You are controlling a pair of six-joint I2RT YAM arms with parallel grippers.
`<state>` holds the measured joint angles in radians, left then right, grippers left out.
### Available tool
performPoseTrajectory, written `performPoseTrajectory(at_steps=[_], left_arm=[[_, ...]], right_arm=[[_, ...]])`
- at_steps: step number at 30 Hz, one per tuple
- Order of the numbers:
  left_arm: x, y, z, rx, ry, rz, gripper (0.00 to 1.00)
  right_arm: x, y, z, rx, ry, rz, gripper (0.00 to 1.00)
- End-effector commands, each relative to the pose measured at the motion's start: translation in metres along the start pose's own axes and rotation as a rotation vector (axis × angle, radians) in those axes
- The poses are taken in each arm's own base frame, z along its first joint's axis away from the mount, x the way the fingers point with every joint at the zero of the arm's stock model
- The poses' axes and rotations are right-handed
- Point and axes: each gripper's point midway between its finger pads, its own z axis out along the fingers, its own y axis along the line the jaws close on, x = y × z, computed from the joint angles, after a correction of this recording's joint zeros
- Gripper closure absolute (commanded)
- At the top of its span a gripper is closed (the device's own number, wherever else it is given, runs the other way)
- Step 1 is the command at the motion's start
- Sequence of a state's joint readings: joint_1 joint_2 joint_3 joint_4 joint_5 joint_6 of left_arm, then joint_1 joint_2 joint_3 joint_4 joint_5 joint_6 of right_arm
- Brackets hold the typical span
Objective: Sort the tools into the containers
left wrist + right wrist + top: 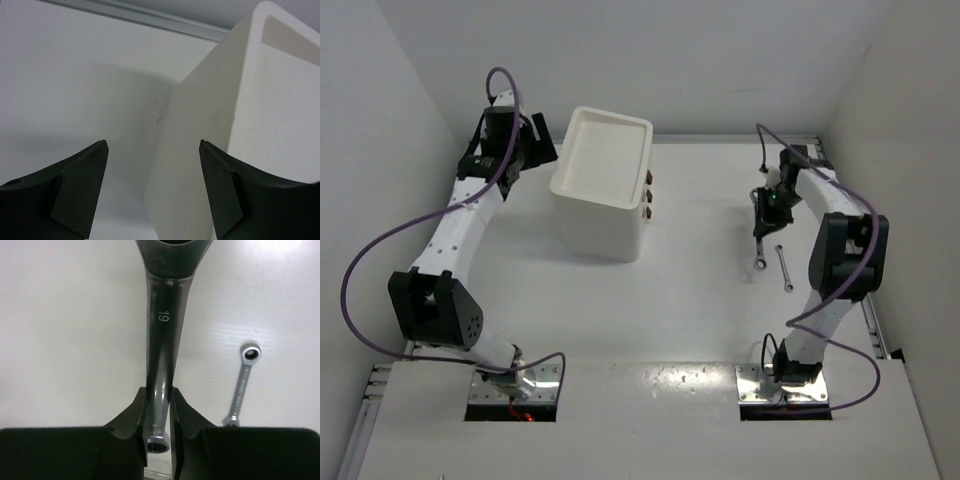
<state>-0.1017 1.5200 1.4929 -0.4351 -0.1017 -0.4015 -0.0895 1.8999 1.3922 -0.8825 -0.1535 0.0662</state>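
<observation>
My right gripper (760,228) is shut on a slim silver wrench (162,340) marked 19, gripping it near its ring end; in the top view the wrench (760,255) points toward the near side. A second, smaller silver wrench (785,268) lies on the table just right of it and also shows in the right wrist view (242,385). The white cabinet (600,210) stands left of centre with its rimmed tray top (572,140) bare and dark red drawer handles (648,195). My left gripper (535,140) is open at the cabinet's far left corner (240,125). Pliers and screwdrivers are out of view.
White walls close in the table on the left, back and right. A metal rail (150,17) runs along the back edge. Purple cables (380,250) loop off both arms.
</observation>
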Motion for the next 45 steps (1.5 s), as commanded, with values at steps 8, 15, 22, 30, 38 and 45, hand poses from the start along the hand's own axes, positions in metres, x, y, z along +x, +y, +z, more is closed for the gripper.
performPoseTrajectory(at_steps=[8, 15, 22, 30, 38, 45], left_arm=[[0.000, 0.008, -0.010, -0.012, -0.018, -0.015, 0.20], [0.012, 0.010, -0.010, -0.011, 0.006, -0.003, 0.20], [0.027, 0.019, -0.013, -0.027, 0.030, -0.005, 0.20], [0.026, 0.017, -0.018, -0.005, 0.028, 0.013, 0.20], [0.021, 0.024, -0.021, -0.047, 0.005, 0.023, 0.20], [0.020, 0.066, -0.019, -0.175, -0.004, -0.061, 0.07]], right_arm=[[-0.067, 0.124, -0.126, -0.408, -0.309, 0.050, 1.00], [-0.106, 0.205, -0.213, -0.751, -0.427, -0.013, 1.00], [-0.126, 0.278, -0.271, -1.024, -0.471, -0.139, 1.00], [-0.150, 0.335, -0.258, -1.122, -0.462, -0.216, 1.00], [-0.151, 0.388, -0.235, -1.189, -0.426, -0.306, 1.00], [-0.128, 0.409, -0.208, -1.199, -0.328, -0.350, 1.00]])
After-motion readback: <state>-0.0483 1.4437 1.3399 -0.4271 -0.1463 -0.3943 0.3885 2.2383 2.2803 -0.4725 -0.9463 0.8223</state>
